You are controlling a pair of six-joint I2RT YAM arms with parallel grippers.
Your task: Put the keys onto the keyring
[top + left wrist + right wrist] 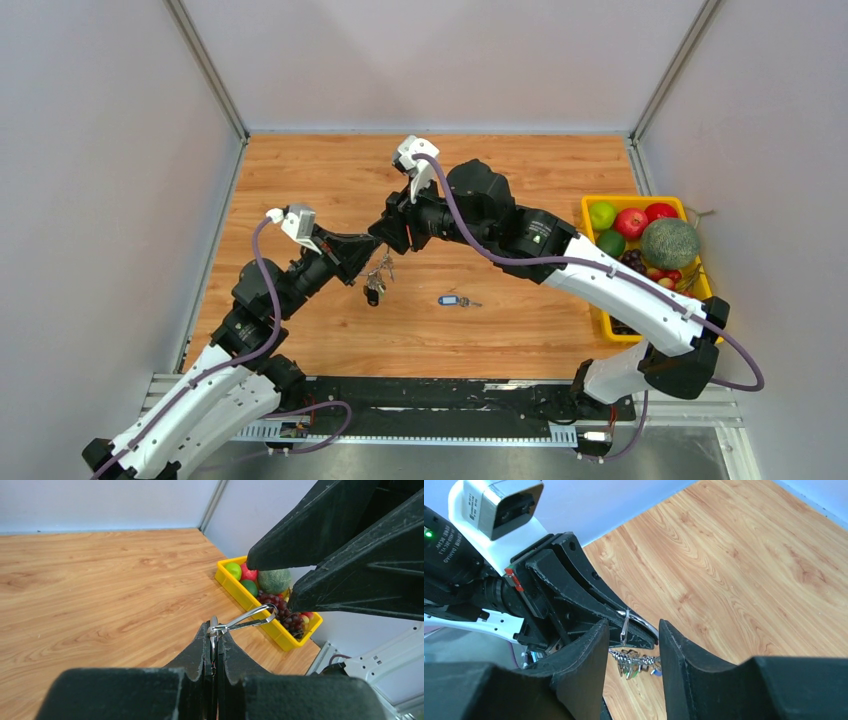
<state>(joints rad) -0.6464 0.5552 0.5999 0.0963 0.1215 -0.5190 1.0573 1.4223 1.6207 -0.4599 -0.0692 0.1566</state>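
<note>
A wooden counter (300, 180) is sitting between gray walls. The left gripper (214, 635) is pinching the keyring (235, 624) tight in the air, and a bunch of keys (631, 662) is hanging under it. The right gripper (631, 630) is closing around the ring. A loose key (452, 300) is lying nearby. The ring is probably thin, hard and slippery, so grabbing the key's plastic head looks safest.
</note>
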